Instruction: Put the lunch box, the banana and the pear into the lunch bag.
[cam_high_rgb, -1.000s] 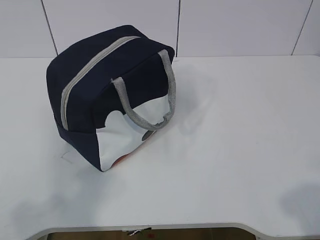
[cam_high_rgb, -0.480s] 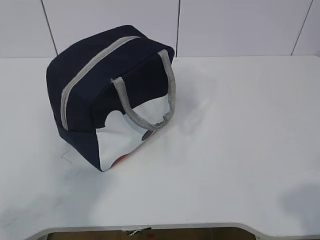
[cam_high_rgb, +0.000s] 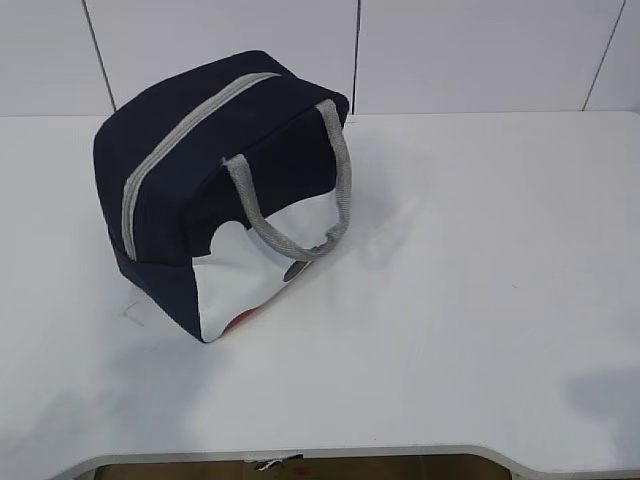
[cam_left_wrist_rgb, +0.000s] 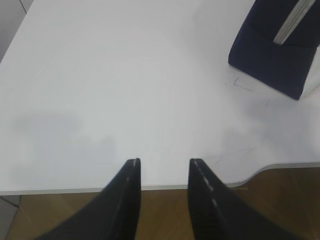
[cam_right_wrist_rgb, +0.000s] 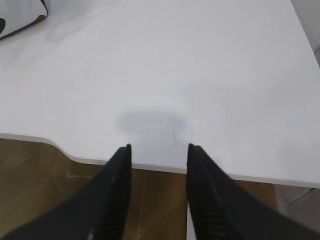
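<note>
Lunch bag (cam_high_rgb: 215, 190) zipped, at 10 o'clock on tabletop (cam_high_rgb: 480, 300). Box, banana, pear unseen. Left hand (cam_left_wrist_rgb: 163, 162), right hand (cam_right_wrist_rgb: 158, 148) released, empty at near edge. Judged done; retreat clear, avoid handles.

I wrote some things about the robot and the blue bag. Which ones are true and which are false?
1. The lunch bag is zipped shut. True: the grey zipper runs closed along its top.
2. A banana lies on the table beside the bag. False: no fruit and no box shows on the white table; only the bag stands there.
3. The left gripper is squeezing the bag's handle. False: it is open and empty, over the table's near edge, apart from the bag.
4. The right gripper holds nothing. True: its jaws stand open above bare table.
5. The bag lies flat on its side. False: it stands with its zipper on top.
</note>
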